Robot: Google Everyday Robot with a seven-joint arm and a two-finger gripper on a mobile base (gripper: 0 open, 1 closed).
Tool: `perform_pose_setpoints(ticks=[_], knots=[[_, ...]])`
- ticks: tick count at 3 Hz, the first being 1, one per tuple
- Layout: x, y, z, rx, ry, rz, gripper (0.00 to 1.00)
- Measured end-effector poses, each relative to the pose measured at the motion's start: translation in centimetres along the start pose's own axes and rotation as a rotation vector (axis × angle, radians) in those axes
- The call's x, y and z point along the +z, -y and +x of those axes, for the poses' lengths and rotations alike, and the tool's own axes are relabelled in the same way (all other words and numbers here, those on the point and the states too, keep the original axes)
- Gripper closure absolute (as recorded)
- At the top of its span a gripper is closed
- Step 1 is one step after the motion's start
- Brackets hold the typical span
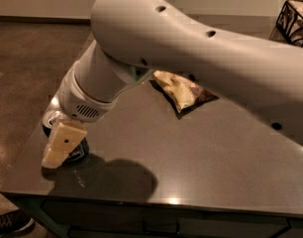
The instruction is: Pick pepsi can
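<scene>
By table edge (24,176), claw (62,145) at can (55,118).

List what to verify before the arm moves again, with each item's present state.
1. Pepsi can upright on the table: ok.
2. Gripper down at the can, near the table's front left corner: ok.
3. Chip bag well apart from the can: ok.
4. Can's margin from the table's left edge: not ok, it stands close.
5. Can held firmly: cannot tell; the gripper hides its side.
</scene>
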State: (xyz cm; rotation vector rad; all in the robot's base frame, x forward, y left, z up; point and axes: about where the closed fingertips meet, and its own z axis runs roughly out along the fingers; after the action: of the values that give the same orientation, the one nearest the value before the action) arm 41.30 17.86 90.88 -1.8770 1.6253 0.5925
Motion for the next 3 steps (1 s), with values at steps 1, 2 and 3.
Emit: perform_pose_setpoints(ticks=[1,2,3], knots=[[0.0,0.2,-0.1,-0.001,0.000,-0.013,0.39],[-0.8,0.6,0.0,0.010,0.005,-0.025,0.62],[-2.2,1.5,0.2,0.024,0.013,-0.026,0.85]])
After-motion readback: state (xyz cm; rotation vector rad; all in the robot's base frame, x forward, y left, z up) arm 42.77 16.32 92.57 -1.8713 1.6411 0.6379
